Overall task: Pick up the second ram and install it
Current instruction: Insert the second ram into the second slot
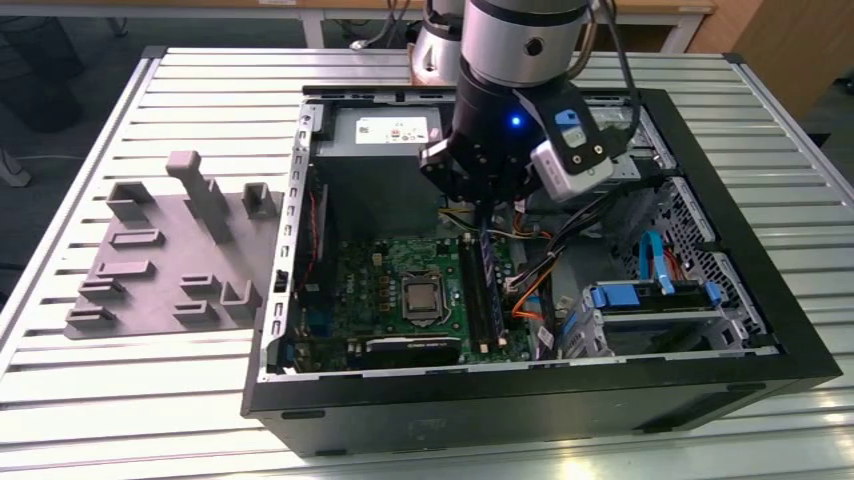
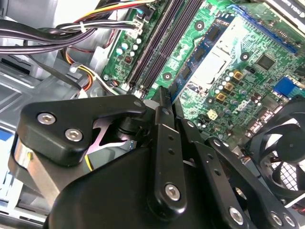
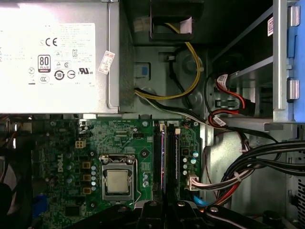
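In the exterior view, the arm reaches down into the open computer case (image 1: 747,240). Its gripper (image 1: 481,208) hangs above the motherboard, beyond the CPU socket (image 1: 424,295) on the side toward the power supply (image 1: 380,130). The black memory slot rails (image 1: 483,290) run just beside the CPU socket, on the exterior view's right of it. A drive cage with blue fittings (image 1: 654,300) sits further from the socket on that same side. The grey fixture plate (image 1: 160,260) lies on the slatted table (image 1: 80,120) outside the case, well away from the socket on the exterior view's left.

In the second wrist view, the gripper (image 2: 164,95) has its black fingers (image 2: 167,143) pressed together. They pinch one end of the second ram (image 2: 198,51), a thin board with black chips and a blue edge. The stick runs away from the fingertips, standing on edge. It appears lined up over the slot rails (image 2: 162,43), and whether it touches a slot cannot be told. A fan (image 2: 281,148) sits on the far side of the socket from the rails.

In the first wrist view, the gripper (image 3: 164,207) sits at the near end of the slot rails (image 3: 157,157), which lie just beside the CPU socket (image 3: 116,181). A thin purple-tinted strip runs edge-on between the rails, in line with the fingers. The power supply (image 3: 57,57) lies beyond the socket, and bundled cables (image 3: 257,162) lie past the rails.
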Robot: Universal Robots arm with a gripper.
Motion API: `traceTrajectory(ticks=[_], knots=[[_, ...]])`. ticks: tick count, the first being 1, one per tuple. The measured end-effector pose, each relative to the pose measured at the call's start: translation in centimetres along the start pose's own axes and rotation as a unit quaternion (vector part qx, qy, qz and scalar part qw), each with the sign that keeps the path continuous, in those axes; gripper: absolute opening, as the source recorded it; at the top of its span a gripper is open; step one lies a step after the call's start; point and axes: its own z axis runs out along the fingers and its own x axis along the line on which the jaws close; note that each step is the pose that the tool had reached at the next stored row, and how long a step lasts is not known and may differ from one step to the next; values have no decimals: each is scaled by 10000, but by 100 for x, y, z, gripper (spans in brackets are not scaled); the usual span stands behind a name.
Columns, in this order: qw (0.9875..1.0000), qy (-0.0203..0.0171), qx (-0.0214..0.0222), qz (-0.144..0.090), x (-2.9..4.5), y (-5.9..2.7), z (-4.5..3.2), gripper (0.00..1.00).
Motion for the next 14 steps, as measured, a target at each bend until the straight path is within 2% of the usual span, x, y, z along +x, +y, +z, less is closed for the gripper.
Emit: traceTrajectory(ticks=[14], knots=[[10000, 0, 11, 55, 1, 0, 80, 14]])
